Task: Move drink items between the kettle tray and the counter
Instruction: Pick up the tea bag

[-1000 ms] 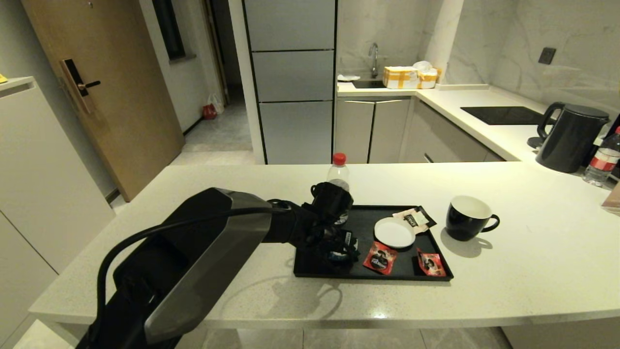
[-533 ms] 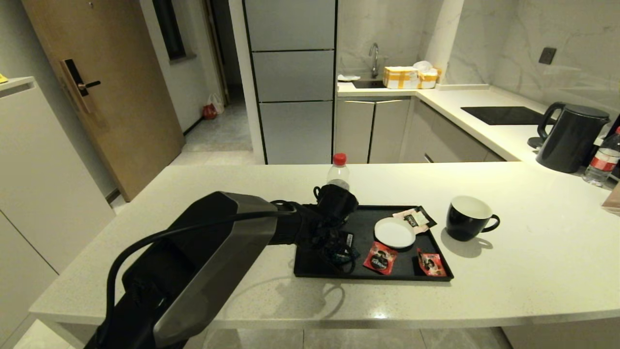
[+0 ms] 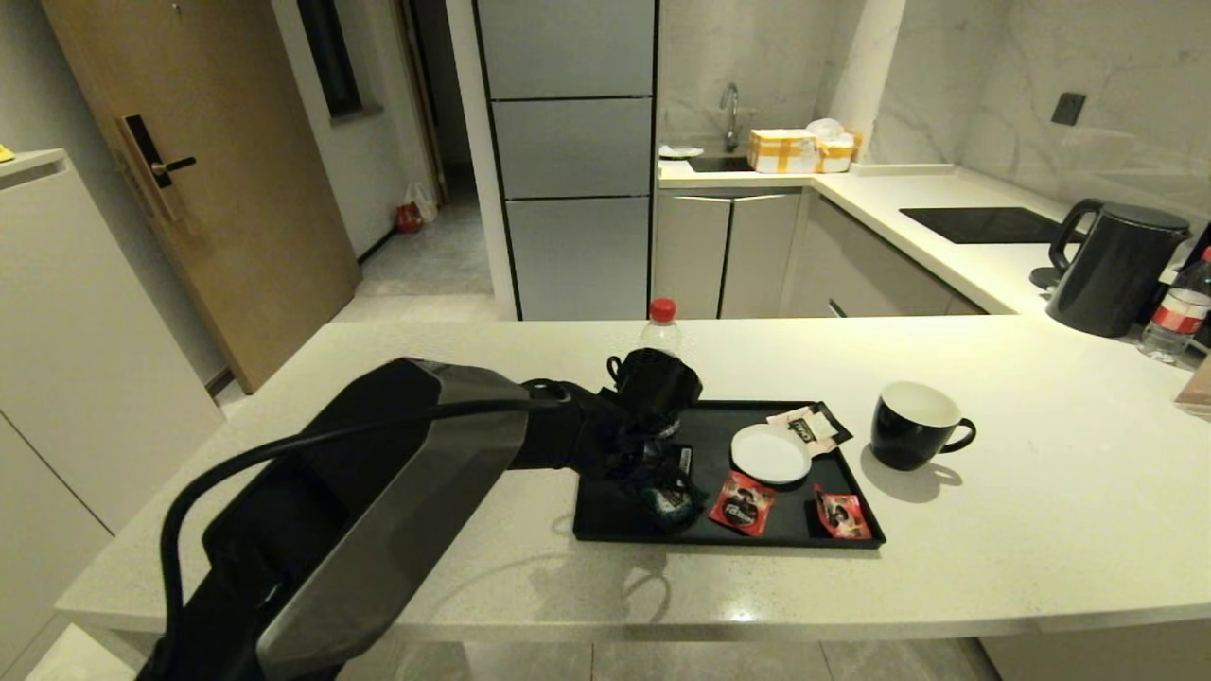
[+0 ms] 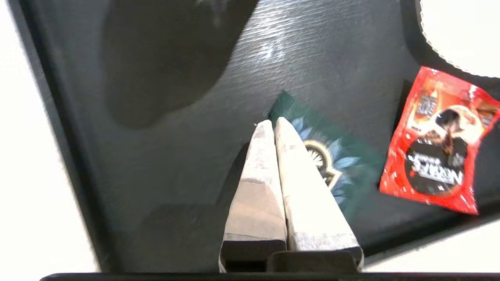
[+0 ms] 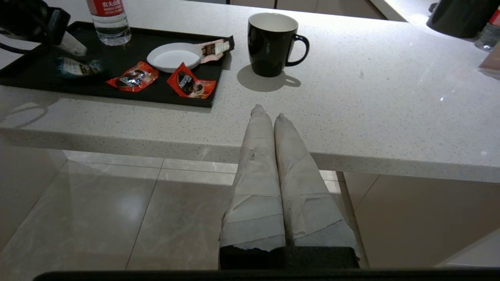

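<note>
The left gripper [image 4: 271,124] pinches a corner of the teal sachet [image 4: 332,160] over the kettle tray [image 3: 605,515], near its front-left corner. The black mug [image 3: 914,426] stands on the counter [image 3: 1041,492] beside the tray's right edge. The right gripper [image 5: 268,113], fingers pressed together, hangs off the counter's front edge.

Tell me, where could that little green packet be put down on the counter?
The counter lies bare right of the mug and along its near edge before the tray. The tray's right half is crowded: saucer, red sachets. The left gripper pinches the teal sachet.
</note>
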Robot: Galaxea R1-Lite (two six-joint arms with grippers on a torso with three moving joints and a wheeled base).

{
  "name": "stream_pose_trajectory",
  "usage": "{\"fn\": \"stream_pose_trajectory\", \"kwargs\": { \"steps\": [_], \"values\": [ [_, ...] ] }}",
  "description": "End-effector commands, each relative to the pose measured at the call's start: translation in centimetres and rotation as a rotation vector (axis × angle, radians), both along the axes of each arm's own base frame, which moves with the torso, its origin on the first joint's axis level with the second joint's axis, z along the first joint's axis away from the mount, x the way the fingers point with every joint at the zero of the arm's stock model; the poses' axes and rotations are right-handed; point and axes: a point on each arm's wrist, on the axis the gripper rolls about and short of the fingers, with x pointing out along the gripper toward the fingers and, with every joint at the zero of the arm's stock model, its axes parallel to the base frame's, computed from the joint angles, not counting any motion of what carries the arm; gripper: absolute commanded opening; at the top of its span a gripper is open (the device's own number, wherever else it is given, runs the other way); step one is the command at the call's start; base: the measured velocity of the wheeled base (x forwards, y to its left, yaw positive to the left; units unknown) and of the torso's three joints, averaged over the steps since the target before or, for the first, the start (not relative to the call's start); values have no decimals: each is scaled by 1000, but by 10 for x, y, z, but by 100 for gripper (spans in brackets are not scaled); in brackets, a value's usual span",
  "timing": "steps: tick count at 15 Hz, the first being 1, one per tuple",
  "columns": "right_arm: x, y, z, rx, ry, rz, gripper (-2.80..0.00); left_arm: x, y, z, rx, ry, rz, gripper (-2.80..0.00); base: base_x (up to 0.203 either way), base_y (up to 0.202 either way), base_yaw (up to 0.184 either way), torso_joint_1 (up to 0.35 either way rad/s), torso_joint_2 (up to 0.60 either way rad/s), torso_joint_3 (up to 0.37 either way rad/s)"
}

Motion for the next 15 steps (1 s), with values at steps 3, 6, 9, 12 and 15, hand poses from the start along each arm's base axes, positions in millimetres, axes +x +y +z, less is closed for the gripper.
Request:
{"fn": "stream_pose_trajectory", "kwargs": {
  "steps": [3, 6, 9, 12, 15],
  "values": [
    [0, 0, -1, -1, 3, 1, -280, -23, 52, 97, -91, -109, 74, -280, 0, 0, 0, 0, 0, 0],
    [0, 0, -1, -1, 3, 1, -280, -56, 113, 122, -65, -96, 172, -280, 0, 0, 0, 0, 0, 0],
    [0, 0, -1, -1, 3, 1, -280, -67, 116, 101, -8, -25, 166, -280, 0, 0, 0, 0, 0, 0],
    [0, 0, -1, -1, 3, 1, -280, -73, 79, 69, 46, 36, 87, 0, 0, 0, 0, 0, 0, 0],
    [0, 0, -1, -1, 3, 1, -280, -67, 57, 51, 61, 55, 51, 0, 0, 0, 0, 0, 0, 0]
  ]
}}
